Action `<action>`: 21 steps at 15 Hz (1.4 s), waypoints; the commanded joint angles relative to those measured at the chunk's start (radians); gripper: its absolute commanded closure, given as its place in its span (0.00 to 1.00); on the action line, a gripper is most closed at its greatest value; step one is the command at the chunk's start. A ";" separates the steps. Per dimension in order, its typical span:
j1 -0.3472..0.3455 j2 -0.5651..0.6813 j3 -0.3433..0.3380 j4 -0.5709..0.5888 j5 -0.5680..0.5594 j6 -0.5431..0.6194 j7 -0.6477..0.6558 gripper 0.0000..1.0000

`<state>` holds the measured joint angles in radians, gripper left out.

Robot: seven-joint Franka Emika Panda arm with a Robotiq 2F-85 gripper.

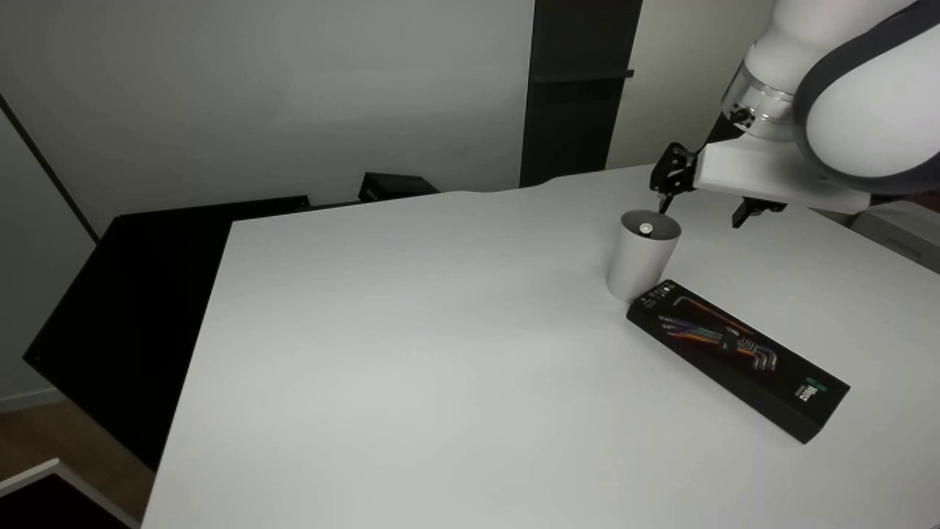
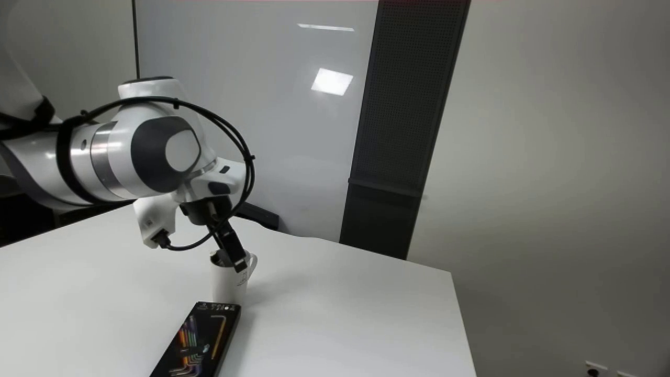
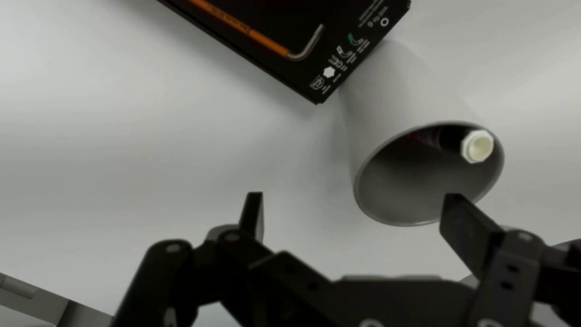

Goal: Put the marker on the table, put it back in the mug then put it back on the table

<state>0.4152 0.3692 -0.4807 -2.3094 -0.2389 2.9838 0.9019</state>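
Note:
The white-grey mug [image 1: 637, 266] stands upright on the white table [image 1: 411, 338], and its handle [image 2: 253, 264] shows in an exterior view. Inside it is the marker [image 3: 476, 146]; only its pale end and a dark stretch below show, leaning on the wall, while the rest is hidden in the cup. My gripper [image 3: 354, 197] is open with nothing between its fingers. It hangs above the table beside the mug, higher than the rim. In the wrist view the right finger [image 3: 470, 227] overlaps the rim's near edge; whether it touches cannot be told.
A long black box [image 1: 734, 360] printed with coloured hex keys lies against the mug's base, also at the top of the wrist view. Behind the table's far edge sits a small black box [image 1: 396, 186]. A grey object [image 1: 899, 235] borders the table near the arm.

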 commanded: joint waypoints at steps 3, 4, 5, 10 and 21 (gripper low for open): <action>0.094 -0.017 -0.053 -0.054 -0.002 0.087 0.076 0.00; 0.106 -0.014 -0.059 -0.056 -0.001 0.094 0.080 0.00; 0.114 -0.013 -0.062 -0.059 0.000 0.096 0.081 0.00; 0.152 -0.002 -0.089 -0.065 0.002 0.114 0.078 0.00; 0.211 0.068 -0.128 -0.024 0.025 0.095 0.093 0.00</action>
<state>0.5978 0.4135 -0.5862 -2.3531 -0.2230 3.0807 0.9579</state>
